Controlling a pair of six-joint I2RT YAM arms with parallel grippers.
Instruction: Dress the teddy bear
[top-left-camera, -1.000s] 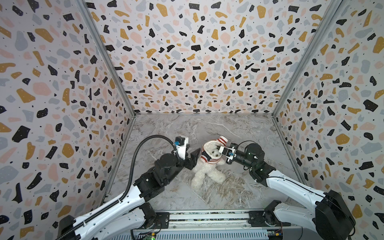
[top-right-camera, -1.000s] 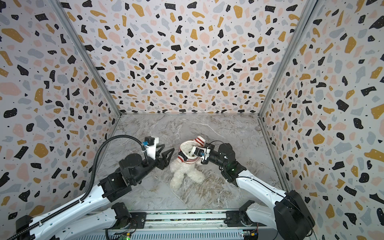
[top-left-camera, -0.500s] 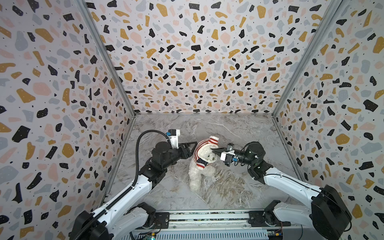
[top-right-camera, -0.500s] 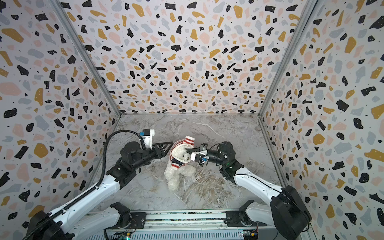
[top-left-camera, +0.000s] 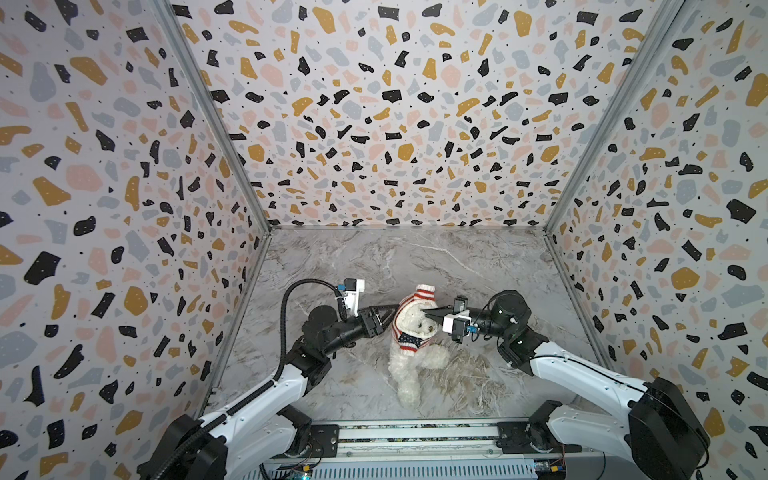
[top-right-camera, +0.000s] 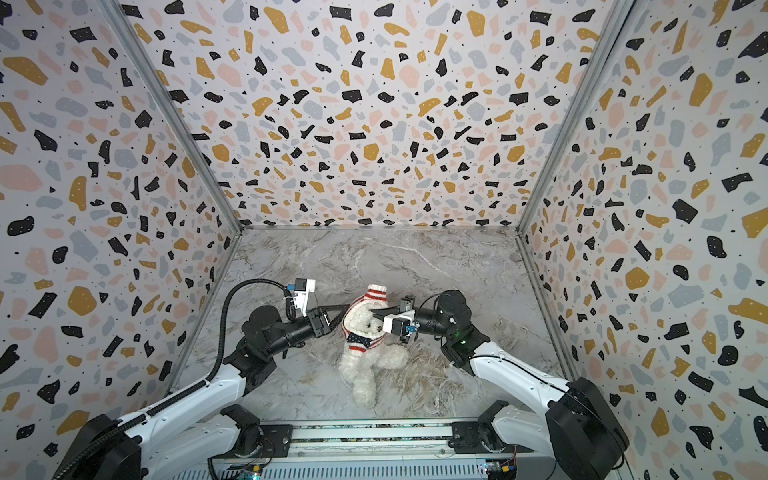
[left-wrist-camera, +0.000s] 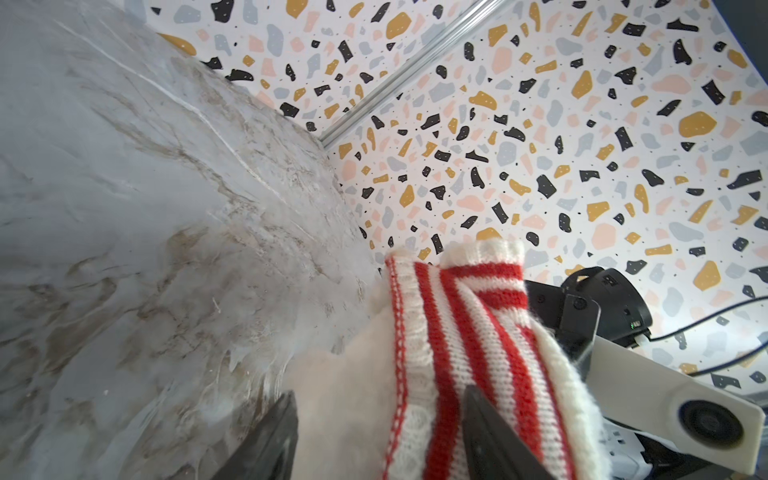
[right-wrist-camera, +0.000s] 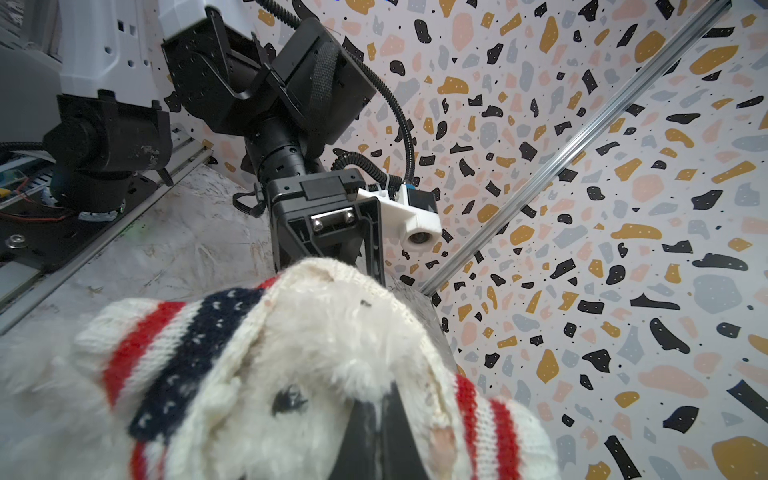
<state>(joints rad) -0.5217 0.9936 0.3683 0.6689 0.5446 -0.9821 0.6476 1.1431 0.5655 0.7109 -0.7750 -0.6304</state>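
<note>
**Bear half in sweater, held between both tools, front-centre of bench**

The teddy bear (top-left-camera: 417, 323) sits roughly upright on the marble-look bench (top-left-camera: 374, 257). It is in the front half, about midway between the terrazzo side walls (top-left-camera: 104, 208). Its fluffy white legs are bare. One is stretched toward the front rail (top-left-camera: 415, 432) and the other is splayed toward the right arm's side. Both top views show the same pose.

The sweater (top-left-camera: 409, 343) is a red and white striped knit with a navy band flecked white. It sits over the head and chest like a hood, and the face shows through the opening. One striped sleeve (top-left-camera: 424, 294) sticks up above the head. The navy band lies under the chin.

The left tool (top-left-camera: 390, 316) comes in from the left, at the back of the bear's head. In the left wrist view the left tool (left-wrist-camera: 380, 392) has its jaws apart, straddling the sweater (left-wrist-camera: 457, 332) hem. One finger is against white fur and the other is on the striped knit. I cannot tell whether it squeezes or only sits around the plush.

The right tool (top-left-camera: 430, 314) comes in from the right, at face height. In the right wrist view the right tool (right-wrist-camera: 388, 395) has its jaws pressed together. The tip is buried where the cream rim of the sweater (right-wrist-camera: 183, 332) meets the face fur, near a black face bead (right-wrist-camera: 286, 401). It reads as clamped on that rim.

The two tools face each other with the bear's head between them.
</note>
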